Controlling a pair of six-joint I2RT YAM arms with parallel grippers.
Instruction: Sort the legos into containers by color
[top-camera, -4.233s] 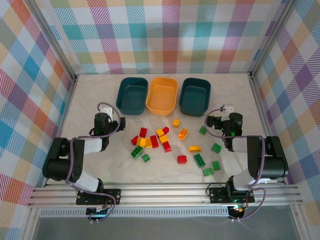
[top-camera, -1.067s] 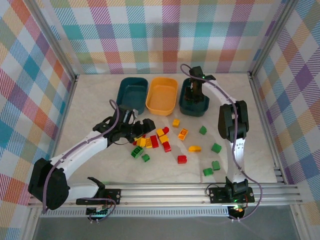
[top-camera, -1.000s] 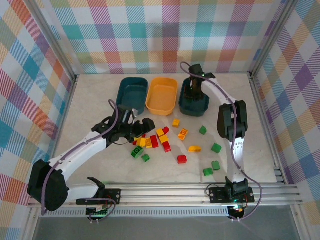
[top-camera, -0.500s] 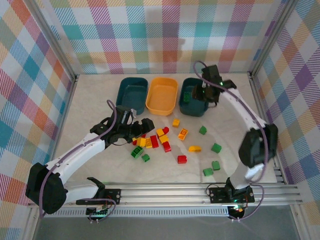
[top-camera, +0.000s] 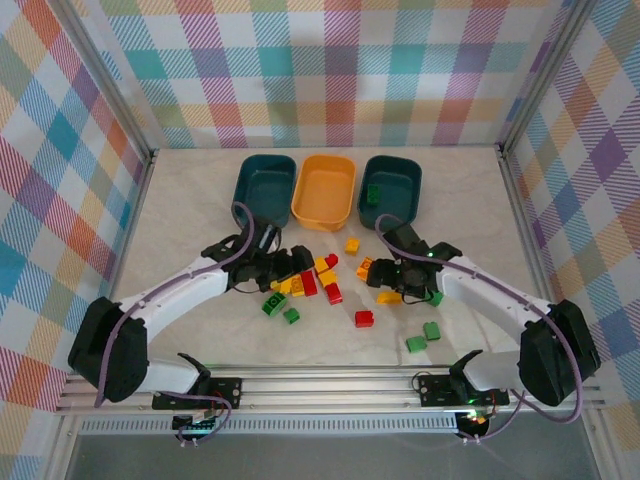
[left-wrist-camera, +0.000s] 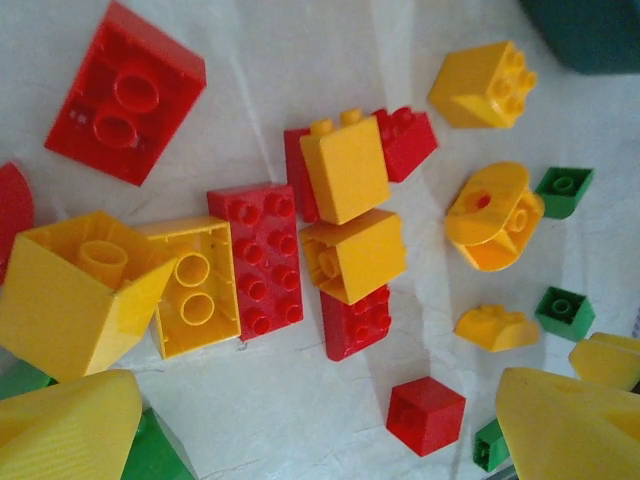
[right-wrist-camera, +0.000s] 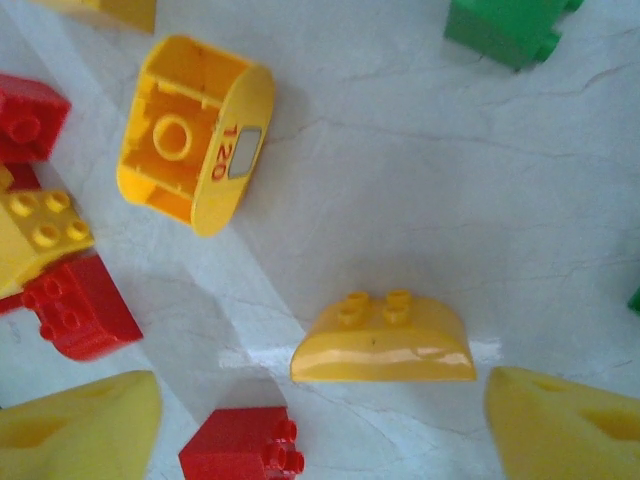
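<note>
Pale marble counter (top-camera: 180, 210) beneath everything. At its far side, the orange-yellow tub (top-camera: 324, 192). Just beside its left flank, a dark teal tub (top-camera: 264, 190). Just beside its right flank, a second dark teal tub (top-camera: 402, 180), holding one green lego (top-camera: 372, 192).

Left claw (top-camera: 296, 262): toward the arm bases from the orange-yellow tub and slightly left. Released, yellow fingers (left-wrist-camera: 70, 430) spread wide, gripping nothing, poised over a heap of red and yellow legos (top-camera: 310, 278).

Right claw (top-camera: 385, 276): toward the arm bases from the orange-yellow tub and to its right. Likewise released, fingertips (right-wrist-camera: 565, 420) wide apart, with a curved yellow lego (right-wrist-camera: 385, 343) lying just ahead of the gap between them, unclamped. Not touching it.

Loose on the counter, all on the arm-base side of the orange-yellow tub:
- Closest to it, a single yellow brick (top-camera: 352, 244).
- Beyond that, a round yellow piece (right-wrist-camera: 195, 135) marked 120 in red, lying on its side.
- Farther still, a lone red brick (top-camera: 364, 318).
- Down-left of the tub, past the heap, two green bricks (top-camera: 273, 303) (top-camera: 291, 316) near each other.
- Down-right and well apart from the tub, four more green bricks (top-camera: 435, 297) (top-camera: 432, 330) (top-camera: 416, 343).
</note>
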